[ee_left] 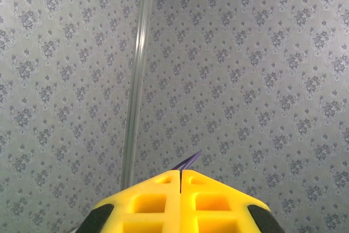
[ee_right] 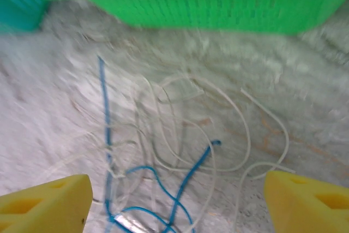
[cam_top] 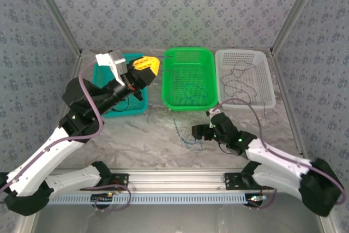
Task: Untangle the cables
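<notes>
On the left, my left arm (cam_top: 87, 105) hung raised above the teal basket (cam_top: 128, 112). The worry there was the thin bluish strand (ee_left: 189, 160) poking out of the seam of its jaws. A wire that fine could slip free. If its far end, which I couldn't trace, was knotted into something, any further lift could drag the rest along.

In the middle, the green basket (cam_top: 188, 52) had a few dark wires (cam_top: 188, 94) lying in it. Just in front of it, on the counter (cam_top: 136, 135), lay the loose tangle of cables (ee_right: 163, 156), blue and pale strands looping over one another. In the right wrist view they crossed at several spots. I judged that closing there could pinch two or three strands at once and tighten the knot rather than free one. The blur in that view also made the crossings hard to read. Further right, the white basket (cam_top: 242, 53) held dark loops (cam_top: 240, 80) of its own.

The left jaws were pressed fully together, yellow faces touching, and as far as I could tell they held that bluish strand. The right jaws stood wide apart, low over the counter, one tip on either side of the tangle, and gripped nothing. I couldn't tell whether a tip brushed any strand.
</notes>
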Motion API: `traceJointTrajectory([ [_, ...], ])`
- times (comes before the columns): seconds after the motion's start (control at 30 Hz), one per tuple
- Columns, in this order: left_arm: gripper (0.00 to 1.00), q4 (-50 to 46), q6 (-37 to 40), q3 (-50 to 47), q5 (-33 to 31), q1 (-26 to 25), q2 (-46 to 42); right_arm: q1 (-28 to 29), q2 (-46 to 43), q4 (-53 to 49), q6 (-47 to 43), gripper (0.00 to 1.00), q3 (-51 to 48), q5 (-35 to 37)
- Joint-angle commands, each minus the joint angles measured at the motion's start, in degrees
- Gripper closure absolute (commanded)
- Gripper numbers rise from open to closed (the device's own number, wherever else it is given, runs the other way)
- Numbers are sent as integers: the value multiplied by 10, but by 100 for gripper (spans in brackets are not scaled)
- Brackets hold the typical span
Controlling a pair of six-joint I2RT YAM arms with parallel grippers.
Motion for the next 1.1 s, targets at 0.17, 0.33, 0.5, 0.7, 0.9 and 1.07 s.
traceJointTrajectory([
  [0.17, 97, 29, -12, 5, 0, 4, 18, 4, -155, -96, -93, 12, 56, 19],
  [0.33, 97, 50, -31, 4, 2, 3, 34, 3, -137, -65, -129, 4, 71, 15],
  [0.5, 97, 69, -47, 2, 2, 3, 50, 3, -97, 20, -132, 1, 57, -35],
  [0.7, 97, 83, -58, 2, 3, 3, 63, 12, -32, 173, -107, 0, 30, -82],
  [0.9, 97, 86, -58, 2, 4, 3, 65, 26, 46, 242, -98, 0, 51, -110],
  [1.07, 97, 91, -57, 2, 6, 4, 65, 29, 91, 282, -93, 0, 64, -113],
])
